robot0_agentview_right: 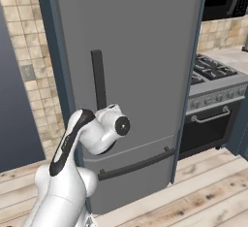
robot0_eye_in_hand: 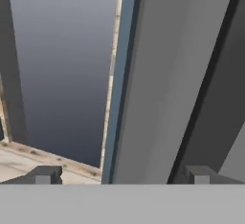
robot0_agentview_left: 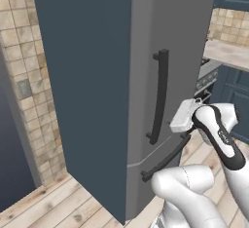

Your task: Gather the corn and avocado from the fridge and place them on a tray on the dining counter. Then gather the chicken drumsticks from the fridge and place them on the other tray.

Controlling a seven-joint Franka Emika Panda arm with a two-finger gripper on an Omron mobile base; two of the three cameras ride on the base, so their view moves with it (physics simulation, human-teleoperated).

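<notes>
The tall grey fridge [robot0_agentview_left: 97, 76] stands shut, so the corn, avocado and chicken drumsticks are hidden inside, and the trays are out of view. A dark vertical handle [robot0_agentview_left: 159, 95] runs down its upper door. My gripper [robot0_agentview_left: 181, 119] hovers just right of that handle's lower end, close to the door. In the hand view my gripper [robot0_eye_in_hand: 122, 175] is open, its fingertips [robot0_eye_in_hand: 45, 174] wide apart with nothing between them. There the grey door face [robot0_eye_in_hand: 158, 74] lies ahead and the handle [robot0_eye_in_hand: 210, 84] is a dark bar on the right. From the right base view, my hand hides the handle's lower end.
A lower drawer with a dark horizontal handle [robot0_agentview_right: 135, 165] sits under the door. A stove [robot0_agentview_right: 213, 73] with an oven stands right of the fridge. A tiled wall [robot0_agentview_left: 29, 76] flanks the left side. Wooden floor [robot0_agentview_right: 203, 197] lies in front.
</notes>
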